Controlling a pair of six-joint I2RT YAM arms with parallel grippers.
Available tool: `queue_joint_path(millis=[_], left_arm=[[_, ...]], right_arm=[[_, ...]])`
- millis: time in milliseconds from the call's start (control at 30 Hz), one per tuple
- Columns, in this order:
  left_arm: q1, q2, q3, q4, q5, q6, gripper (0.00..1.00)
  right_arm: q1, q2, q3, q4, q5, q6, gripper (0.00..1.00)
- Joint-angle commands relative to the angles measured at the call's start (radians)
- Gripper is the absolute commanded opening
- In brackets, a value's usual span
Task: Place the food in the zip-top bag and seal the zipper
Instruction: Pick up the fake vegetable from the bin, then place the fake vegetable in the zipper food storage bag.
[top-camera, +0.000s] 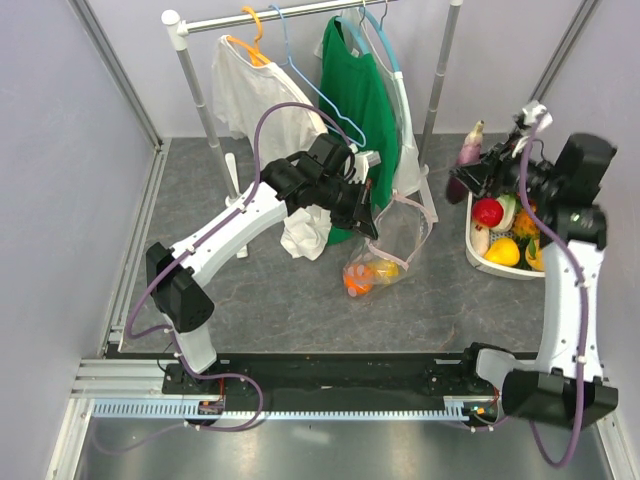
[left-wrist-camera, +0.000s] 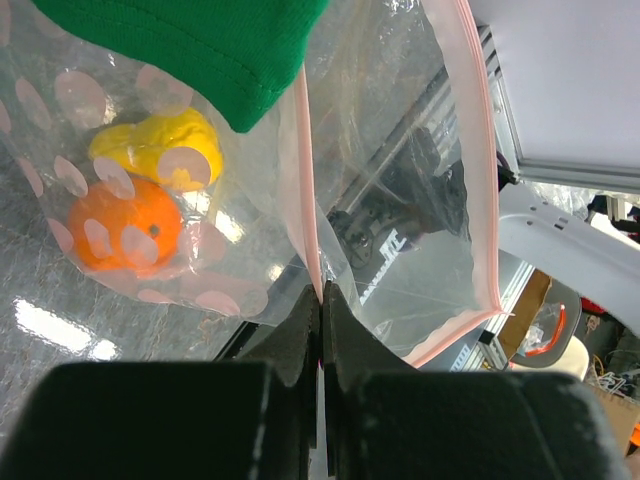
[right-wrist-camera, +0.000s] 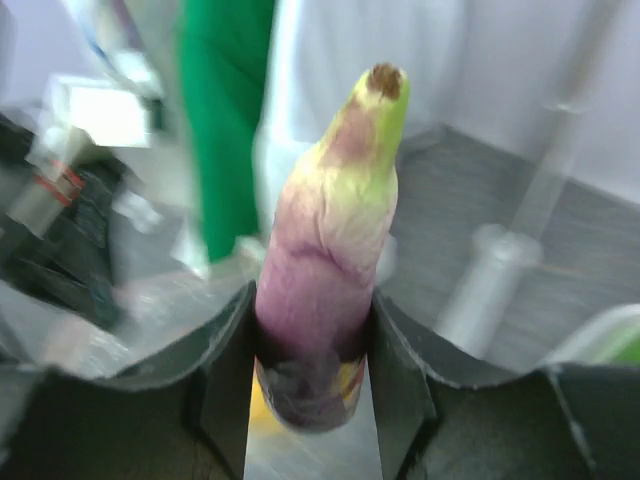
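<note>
The zip-top bag (top-camera: 405, 235) hangs open in mid-scene, clear with pale pink dots. My left gripper (top-camera: 372, 226) is shut on its pink zipper strip (left-wrist-camera: 306, 190), with the jaws pressed together on the strip. At the bag's bottom lie an orange food piece (left-wrist-camera: 125, 228) and a yellow one (left-wrist-camera: 160, 148). To the right, my right gripper (top-camera: 468, 172) is shut on a purple eggplant (right-wrist-camera: 330, 240) with a green tip that points up and away from the jaws. It hangs beside the bag's mouth, apart from it. More food, red (top-camera: 487, 211) and yellow (top-camera: 503, 251), lies in a basket.
The white oval basket (top-camera: 476, 256) stands at the right, under my right arm. A clothes rack at the back holds a green shirt (top-camera: 355, 90) and a white garment (top-camera: 255, 95). A crumpled white cloth (top-camera: 305, 235) lies under my left arm. The green hem (left-wrist-camera: 200, 50) overhangs the bag.
</note>
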Motion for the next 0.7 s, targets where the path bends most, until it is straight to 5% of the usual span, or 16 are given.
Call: queue_joint_path(millis=[0, 233, 500, 667], left_arm=[[0.011, -0.042, -0.005, 0.027, 0.012, 0.002, 0.02], [0.020, -0.045, -0.011, 0.033, 0.029, -0.004, 0.02], [0.037, -0.049, -0.005, 0.036, 0.037, -0.012, 0.02], [0.038, -0.056, -0.009, 0.036, 0.040, -0.010, 0.02]], right_arm=[[0.027, -0.154, -0.389, 1.093, -0.193, 0.992, 0.00], [0.291, -0.160, -0.350, 0.833, -0.037, 0.837, 0.03], [0.328, -0.183, -0.373, 0.477, 0.011, 0.645, 0.02], [0.346, -0.175, -0.390, 0.377, -0.018, 0.677, 0.63]])
